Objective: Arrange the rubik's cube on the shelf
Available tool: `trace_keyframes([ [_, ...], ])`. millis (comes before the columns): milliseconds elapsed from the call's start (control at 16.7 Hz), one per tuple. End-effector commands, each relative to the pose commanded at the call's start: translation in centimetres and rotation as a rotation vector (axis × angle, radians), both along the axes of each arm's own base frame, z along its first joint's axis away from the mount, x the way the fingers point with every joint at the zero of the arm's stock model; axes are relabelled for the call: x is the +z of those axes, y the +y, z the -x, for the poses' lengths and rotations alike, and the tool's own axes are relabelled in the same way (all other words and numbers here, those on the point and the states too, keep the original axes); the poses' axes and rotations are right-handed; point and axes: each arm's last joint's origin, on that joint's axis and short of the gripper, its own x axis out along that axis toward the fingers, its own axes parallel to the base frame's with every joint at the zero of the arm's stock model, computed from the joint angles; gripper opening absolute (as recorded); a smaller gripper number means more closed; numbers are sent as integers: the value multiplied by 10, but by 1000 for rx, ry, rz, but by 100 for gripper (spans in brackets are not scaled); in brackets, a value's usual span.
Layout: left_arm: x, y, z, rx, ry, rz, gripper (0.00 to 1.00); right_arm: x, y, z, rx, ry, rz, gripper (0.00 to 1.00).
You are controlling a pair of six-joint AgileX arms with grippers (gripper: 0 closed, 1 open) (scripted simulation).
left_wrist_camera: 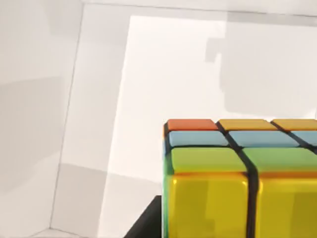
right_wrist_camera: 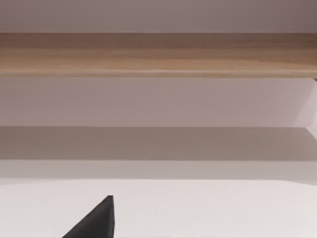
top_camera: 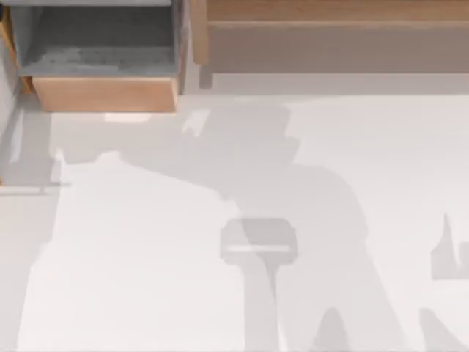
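Close against left jaws: rubik's cube (left_wrist_camera: 242, 178).

Bright, soft arm shadows on table (top_camera: 146, 257)

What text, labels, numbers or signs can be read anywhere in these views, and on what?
None. The cube has plain coloured tiles with no print; the shelf, the box and the table carry no lettering, labels or marks.

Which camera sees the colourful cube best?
The left wrist view: the cube sits close up, showing yellow, green, blue and orange tiles. The top view shows the shelf and table, the right wrist view the shelf.
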Motion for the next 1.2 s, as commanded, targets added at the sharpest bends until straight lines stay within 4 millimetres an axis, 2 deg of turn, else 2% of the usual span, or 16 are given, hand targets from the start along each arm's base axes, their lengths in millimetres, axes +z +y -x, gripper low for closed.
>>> trace_keyframes([
  [120, -7, -46, 6, -81, -40, -58, 0, 0, 0, 0, 0, 0, 0, 100],
  [360, -47, -151, 26, -275, -131, -119, 0, 0, 0, 0, 0, 0, 0, 100],
  [540, -75, -228, 53, -416, -257, -119, 0, 0, 0, 0, 0, 0, 0, 100],
  [720, -88, -296, 88, -531, -437, -77, 0, 0, 0, 0, 0, 0, 0, 100],
  [960, -90, -367, 132, -614, -698, 29, 0, 0, 0, 0, 0, 0, 0, 100],
  [1200, -90, -410, 158, -608, -913, 143, 0, 0, 0, 0, 0, 0, 0, 100],
])
